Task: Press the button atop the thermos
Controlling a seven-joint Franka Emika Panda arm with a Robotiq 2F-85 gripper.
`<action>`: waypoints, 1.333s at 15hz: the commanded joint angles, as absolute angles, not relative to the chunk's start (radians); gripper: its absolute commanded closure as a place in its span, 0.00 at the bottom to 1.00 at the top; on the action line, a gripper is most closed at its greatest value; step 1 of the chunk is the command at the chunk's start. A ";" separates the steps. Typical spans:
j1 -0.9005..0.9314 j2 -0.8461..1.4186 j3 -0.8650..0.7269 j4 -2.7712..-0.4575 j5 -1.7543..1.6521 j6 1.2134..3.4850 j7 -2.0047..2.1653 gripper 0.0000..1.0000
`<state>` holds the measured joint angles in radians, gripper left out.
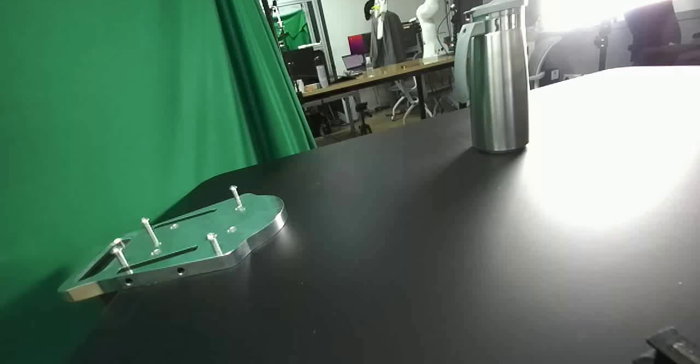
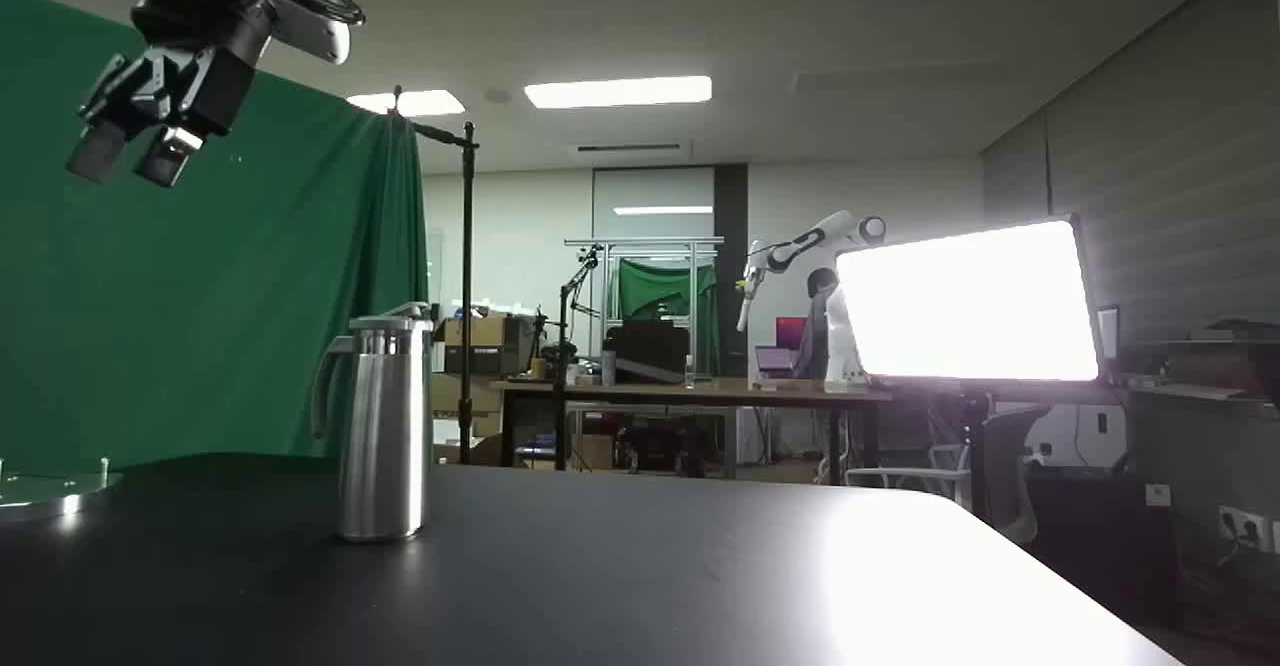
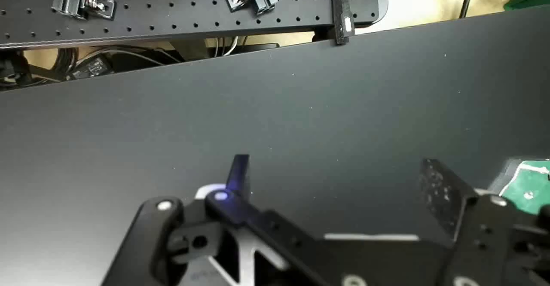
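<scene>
Both exterior views share the thermos (image 1: 500, 88); wrist's looks down.

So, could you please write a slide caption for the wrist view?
Open gripper over the dark tabletop, a perforated black panel beyond its edge.

In both exterior views the lid (image 1: 499, 6) of the thermos (image 1: 499, 88) is showing too small for a button to be told. In an exterior view the plate (image 2: 50, 496), left of the thermos, and the arm (image 2: 310, 31), above and left of it, are being cut off. In an exterior view an unidentifiable dark piece (image 1: 678, 347) is showing below and right of the thermos. In the wrist view the gripper (image 3: 335, 165) is partly hiding the plate.
</scene>
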<state>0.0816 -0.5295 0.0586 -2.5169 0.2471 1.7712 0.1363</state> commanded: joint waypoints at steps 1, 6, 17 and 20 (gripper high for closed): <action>0.073 -0.529 0.066 -2.515 0.250 1.769 0.133 0.00; 0.073 -0.529 0.066 -2.515 0.250 1.769 0.133 0.00; 0.007 -0.397 0.101 -2.383 0.050 1.955 0.175 0.00; -0.015 -0.290 0.100 -2.272 -0.038 2.022 0.191 0.33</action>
